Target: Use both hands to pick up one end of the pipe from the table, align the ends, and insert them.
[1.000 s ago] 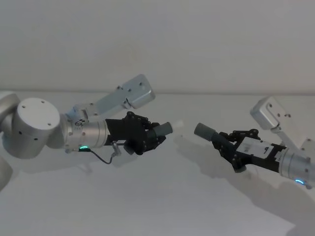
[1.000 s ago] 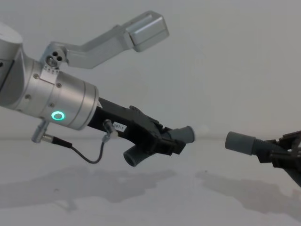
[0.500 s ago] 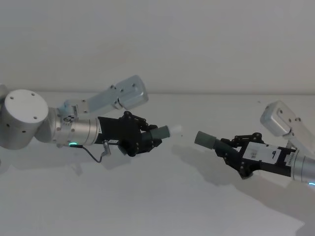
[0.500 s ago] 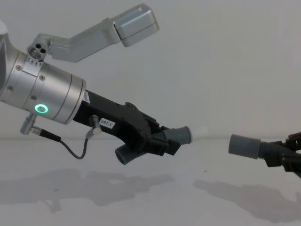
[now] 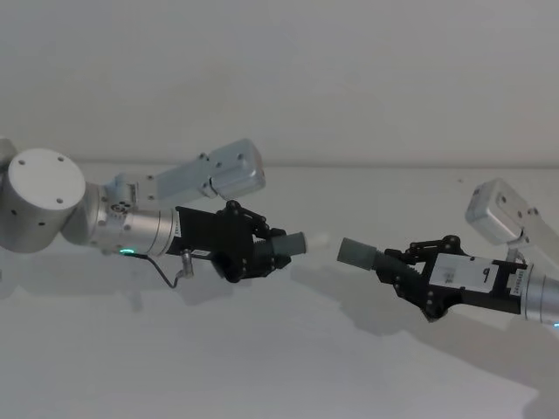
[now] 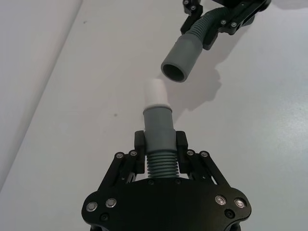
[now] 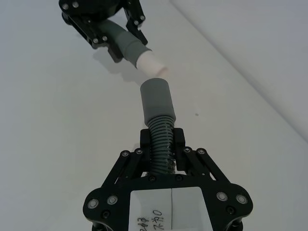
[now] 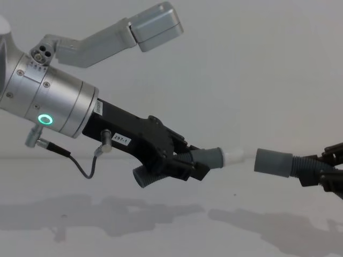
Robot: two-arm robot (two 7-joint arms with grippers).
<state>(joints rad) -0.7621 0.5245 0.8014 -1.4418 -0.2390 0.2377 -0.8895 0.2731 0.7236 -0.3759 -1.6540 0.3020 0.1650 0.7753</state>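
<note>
left pincer (image 8: 185,163) clamps insert pipe (image 8: 214,157) | right pincer (image 5: 410,275) clamps cuff pipe (image 5: 362,254) | label "297-1" (image 8: 121,140)

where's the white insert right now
The white insert sticks out of the pipe piece in the left gripper, mid-chest view, just short of the right piece's open cuff.

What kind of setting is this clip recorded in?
Probably a robot test bench or lab: a bare white table against a plain pale wall, with the left gripper and right gripper each holding a grey pipe piece above it.
</note>
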